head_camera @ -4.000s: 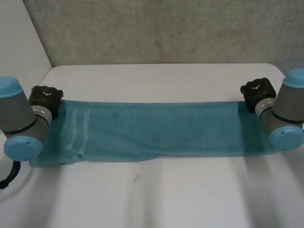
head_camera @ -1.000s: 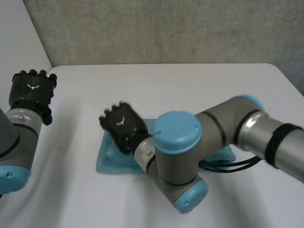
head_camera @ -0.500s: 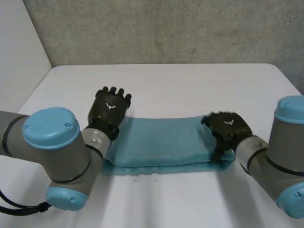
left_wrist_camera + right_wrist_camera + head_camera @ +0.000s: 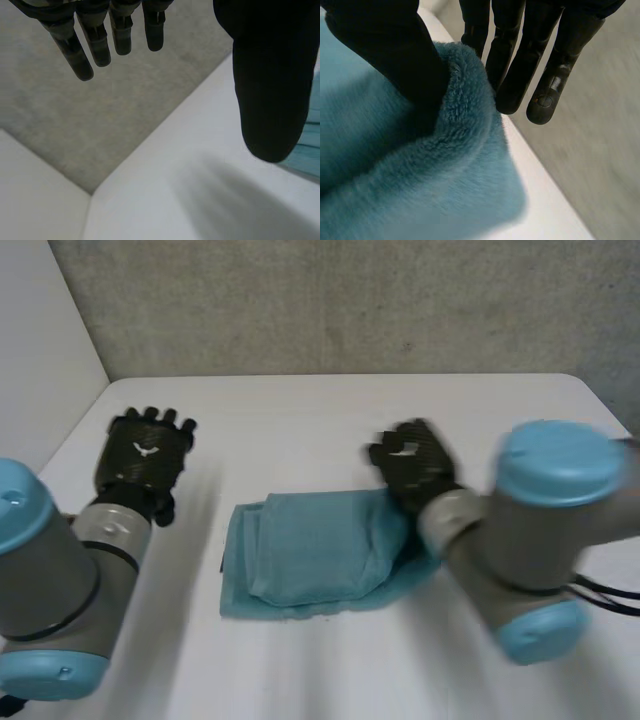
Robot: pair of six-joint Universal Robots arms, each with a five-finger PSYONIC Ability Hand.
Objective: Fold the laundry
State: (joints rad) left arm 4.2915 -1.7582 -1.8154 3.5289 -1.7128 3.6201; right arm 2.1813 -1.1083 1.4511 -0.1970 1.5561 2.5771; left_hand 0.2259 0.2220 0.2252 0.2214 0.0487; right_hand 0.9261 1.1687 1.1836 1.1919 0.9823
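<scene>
Black left hand [image 4: 143, 455] hovers over the bare white table [image 4: 330, 405], well apart from the laundry. Fingers [image 4: 82, 47] straight and spread, relaxed, grasping nothing. Wrist view: thumb [image 4: 270, 80] hangs apart from the fingers, with the table and grey wall [image 4: 115, 105] beyond the fingertips. A sliver of teal cloth shows just beside the thumb tip.

Teal towel [image 4: 310, 550] lies on the table between the two hands, folded over into a thick, loose bundle. Layers are uneven: a lower layer sticks out on the side toward the left hand, and a rounded upper layer sits on top. Pile looks plush.

Right hand [image 4: 410, 465] is at the bundle's far corner on its own side, touching the cloth. Wrist view: thumb [image 4: 390, 55] is sunk into the towel's [image 4: 420, 180] pile, and the rolled edge of the fold curls up between the thumb and the straight fingers [image 4: 512, 65]. Fingers sit just behind that edge, so the fold is pinched between thumb and fingers. Fingertips reach past the cloth, over the table top.
</scene>
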